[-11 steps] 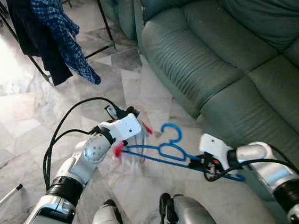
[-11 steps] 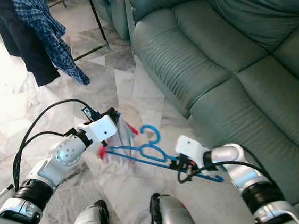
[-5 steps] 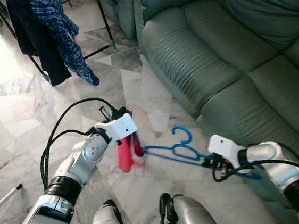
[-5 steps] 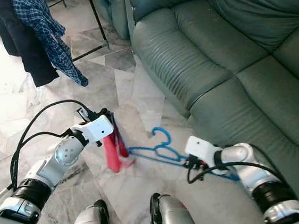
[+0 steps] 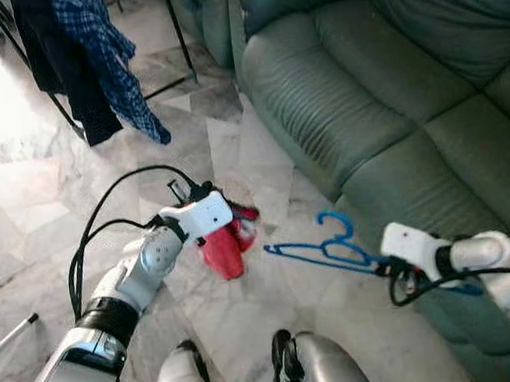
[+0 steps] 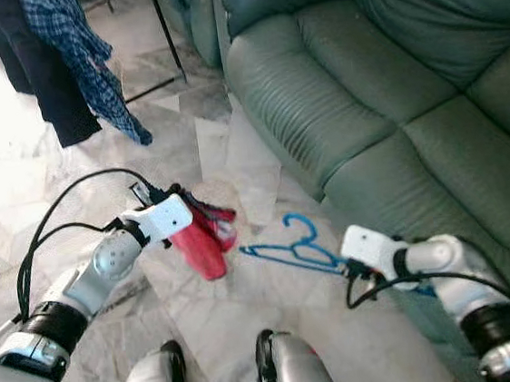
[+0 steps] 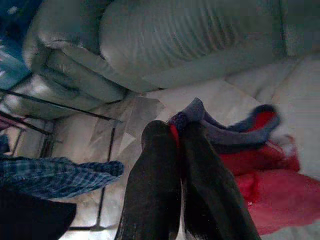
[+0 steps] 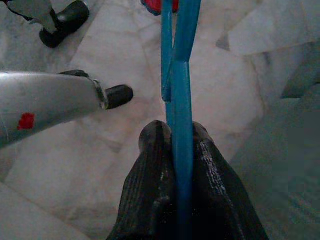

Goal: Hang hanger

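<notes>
Between right end effector [image 8: 181,137] fingers: blue hanger [image 5: 327,249]

A blue plastic hanger [image 5: 327,248] hung roughly level above the marble floor, near the sofa's front edge, hook pointing up and away. A red garment with dark trim [image 5: 225,242] dangled to its left, apart from it.

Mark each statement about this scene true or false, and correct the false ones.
1. The right gripper is clamped on the blue hanger. True.
2. The left gripper holds a red garment. True.
3. The red garment is threaded on the hanger. False: it hangs apart from it.
4. The sofa is brown. False: it is green.
5. A checked shirt hangs on a rack at the robot's left. True.
</notes>
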{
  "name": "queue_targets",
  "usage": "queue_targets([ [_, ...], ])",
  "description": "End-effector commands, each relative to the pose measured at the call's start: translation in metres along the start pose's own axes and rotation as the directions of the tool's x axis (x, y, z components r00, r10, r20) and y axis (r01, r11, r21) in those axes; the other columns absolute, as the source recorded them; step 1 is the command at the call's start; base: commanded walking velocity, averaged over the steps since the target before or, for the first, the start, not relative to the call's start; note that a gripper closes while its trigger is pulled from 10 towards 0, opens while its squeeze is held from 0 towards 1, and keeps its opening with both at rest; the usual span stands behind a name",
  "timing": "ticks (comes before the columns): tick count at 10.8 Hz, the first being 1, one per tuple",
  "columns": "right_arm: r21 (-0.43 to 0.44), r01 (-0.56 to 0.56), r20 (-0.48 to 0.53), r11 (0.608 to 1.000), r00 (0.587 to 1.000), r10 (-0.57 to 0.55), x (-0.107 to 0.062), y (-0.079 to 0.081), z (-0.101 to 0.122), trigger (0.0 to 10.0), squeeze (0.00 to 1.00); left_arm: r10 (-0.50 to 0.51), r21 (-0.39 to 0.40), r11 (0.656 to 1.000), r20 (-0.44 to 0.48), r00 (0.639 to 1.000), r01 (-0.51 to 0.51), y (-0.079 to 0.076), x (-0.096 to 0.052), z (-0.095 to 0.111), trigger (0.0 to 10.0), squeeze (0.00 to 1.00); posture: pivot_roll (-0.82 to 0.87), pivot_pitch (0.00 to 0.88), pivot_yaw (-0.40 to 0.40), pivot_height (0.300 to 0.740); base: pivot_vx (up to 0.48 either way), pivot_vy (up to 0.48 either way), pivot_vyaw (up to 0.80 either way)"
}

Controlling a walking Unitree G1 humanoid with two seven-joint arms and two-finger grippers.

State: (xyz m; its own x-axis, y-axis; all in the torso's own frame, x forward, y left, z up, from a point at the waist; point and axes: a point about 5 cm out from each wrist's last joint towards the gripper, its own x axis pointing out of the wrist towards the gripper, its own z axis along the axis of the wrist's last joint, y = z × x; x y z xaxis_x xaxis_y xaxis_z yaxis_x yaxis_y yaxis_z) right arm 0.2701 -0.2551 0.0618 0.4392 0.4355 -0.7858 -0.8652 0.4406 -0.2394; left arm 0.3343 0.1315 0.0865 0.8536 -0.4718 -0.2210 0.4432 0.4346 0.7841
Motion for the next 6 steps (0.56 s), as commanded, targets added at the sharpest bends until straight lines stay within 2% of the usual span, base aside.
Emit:
queue_targets([
  [1, -0.026, 0.047, 0.053, 0.999, 0.998, -0.046, -0.005, -0.008, 0.008, 10.0, 0.0, -0.044, -0.007, 0.999, 0.019, 0.999, 0.044, -0.008, -0.002, 0.001, 10.0, 0.0, -0.06, 0.275, -0.068, 0.74, 0.0, 0.0, 0.0],
  [2, -0.065, 0.102, 0.129, 0.993, 0.987, -0.093, -0.007, -0.016, 0.019, 10.0, 0.0, -0.072, -0.007, 0.997, 0.045, 0.996, 0.073, -0.011, -0.003, 0.004, 10.0, 0.0, -0.06, 0.275, -0.068, 0.74, 0.0, 0.0, 0.0],
  [3, -0.086, 0.11, 0.135, 0.99, 0.986, -0.098, -0.008, -0.018, 0.021, 10.0, 0.0, -0.071, -0.008, 0.997, 0.044, 0.997, 0.071, -0.011, -0.003, 0.003, 10.0, 0.0, -0.06, 0.275, -0.068, 0.74, 0.0, 0.0, 0.0],
  [6, -0.05, 0.056, 0.165, 0.997, 0.985, -0.047, -0.003, -0.013, 0.021, 10.0, 0.0, -0.09, -0.007, 0.996, 0.064, 0.994, 0.091, -0.014, -0.004, 0.006, 10.0, 0.0, -0.06, 0.277, -0.068, 0.74, 0.0, 0.0, 0.0],
])
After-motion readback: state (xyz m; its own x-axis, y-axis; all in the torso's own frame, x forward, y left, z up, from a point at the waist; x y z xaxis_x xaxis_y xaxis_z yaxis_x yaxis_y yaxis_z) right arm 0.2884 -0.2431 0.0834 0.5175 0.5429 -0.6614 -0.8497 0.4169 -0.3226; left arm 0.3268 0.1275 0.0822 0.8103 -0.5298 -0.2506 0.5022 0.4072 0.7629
